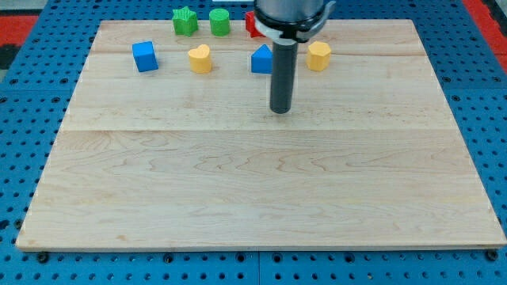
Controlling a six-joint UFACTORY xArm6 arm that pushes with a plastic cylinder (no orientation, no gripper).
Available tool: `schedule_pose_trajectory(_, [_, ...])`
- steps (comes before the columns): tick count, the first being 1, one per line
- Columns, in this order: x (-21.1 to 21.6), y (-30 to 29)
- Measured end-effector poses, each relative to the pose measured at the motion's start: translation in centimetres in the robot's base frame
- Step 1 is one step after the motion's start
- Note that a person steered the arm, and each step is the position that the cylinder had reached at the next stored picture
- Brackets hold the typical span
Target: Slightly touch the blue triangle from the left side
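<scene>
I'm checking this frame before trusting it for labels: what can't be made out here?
- red block: camera view, mostly hidden behind the arm; shape unclear.
- blue triangle: its right edge is covered by the rod.
- my tip: whether it touches the board cannot be told.
- Arm: cut off by the view's top.

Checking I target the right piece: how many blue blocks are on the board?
2. A blue cube near the view's top left, and the blue triangle just left of the rod, up-left of my tip. The arm could hide more.
</scene>
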State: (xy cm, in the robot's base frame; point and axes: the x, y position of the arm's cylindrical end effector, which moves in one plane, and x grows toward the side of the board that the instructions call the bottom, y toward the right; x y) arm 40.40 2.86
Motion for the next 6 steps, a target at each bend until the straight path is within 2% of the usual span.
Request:
schedule_pose_trajectory(1, [-0.5, -4.9])
schedule_pose_trajectory(2, [-4.9, -9.2])
schedule_pose_trajectory(3, [-9.8, -7.2])
schedule_pose_trajectory(4, [-11.2, -5.0])
schedule_pose_trajectory(6, [-11.1, -5.0])
